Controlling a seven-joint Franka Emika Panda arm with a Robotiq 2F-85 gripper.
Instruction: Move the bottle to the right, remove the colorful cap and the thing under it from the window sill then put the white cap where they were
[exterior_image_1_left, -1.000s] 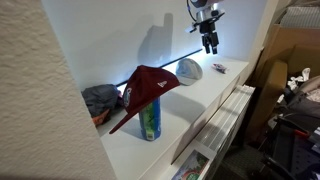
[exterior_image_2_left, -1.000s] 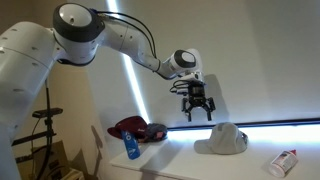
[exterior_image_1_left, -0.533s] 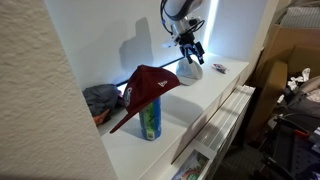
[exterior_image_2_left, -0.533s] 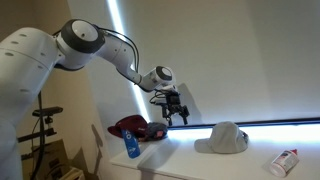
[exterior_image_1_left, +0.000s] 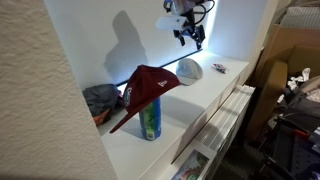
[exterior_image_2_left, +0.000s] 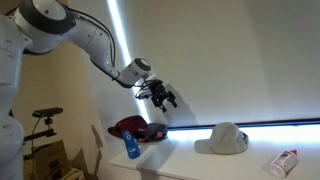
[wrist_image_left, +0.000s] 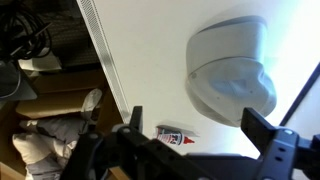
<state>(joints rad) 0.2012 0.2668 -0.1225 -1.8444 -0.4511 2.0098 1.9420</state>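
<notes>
Sill runs lower left to upper right. Red cap at centre, brim seemingly resting on bottle. White cap upper centre. My gripper hangs high above it, spread wide, empty. Risk: sliding the bottle drags the brim, tipping the bottle off the edge.
</notes>
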